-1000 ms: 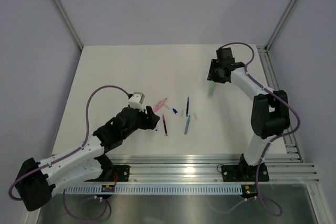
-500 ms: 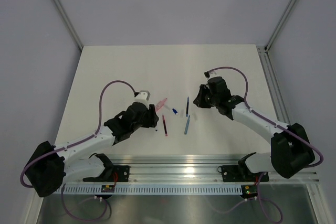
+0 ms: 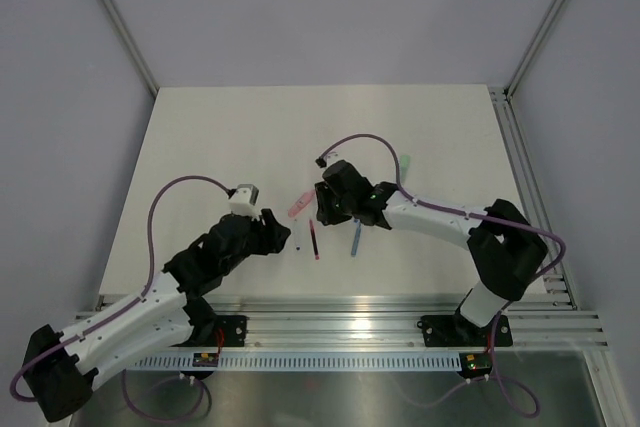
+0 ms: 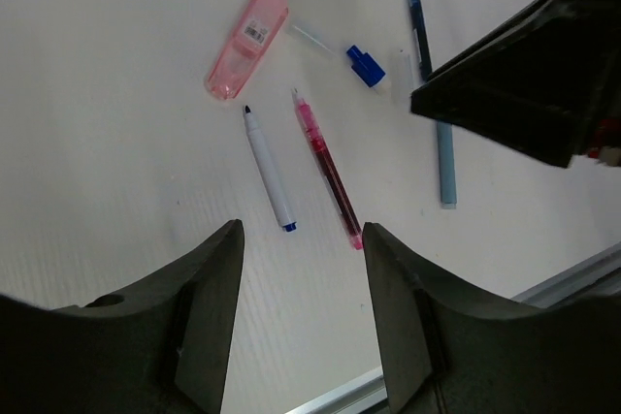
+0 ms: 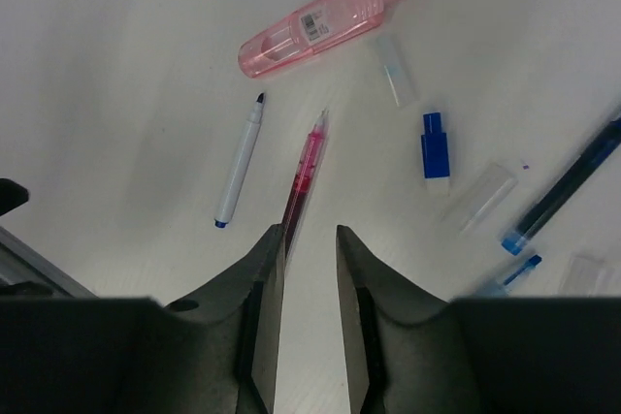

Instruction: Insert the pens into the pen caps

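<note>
The lower end of the red pen (image 5: 306, 167) is hidden behind the right gripper (image 5: 309, 239).

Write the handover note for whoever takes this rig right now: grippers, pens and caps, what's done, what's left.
Left gripper: open, empty, above the table near the white pen and red pen.
Right gripper: jaws narrowly apart, holding nothing, over the red pen's lower end.
Things: all lie loose on the table. These include the dark blue pen, light blue pen, pink highlighter, blue cap and clear caps. The mint piece lies alone, farther back on the right.
Done: nothing capped.
Left: every pen.
</note>
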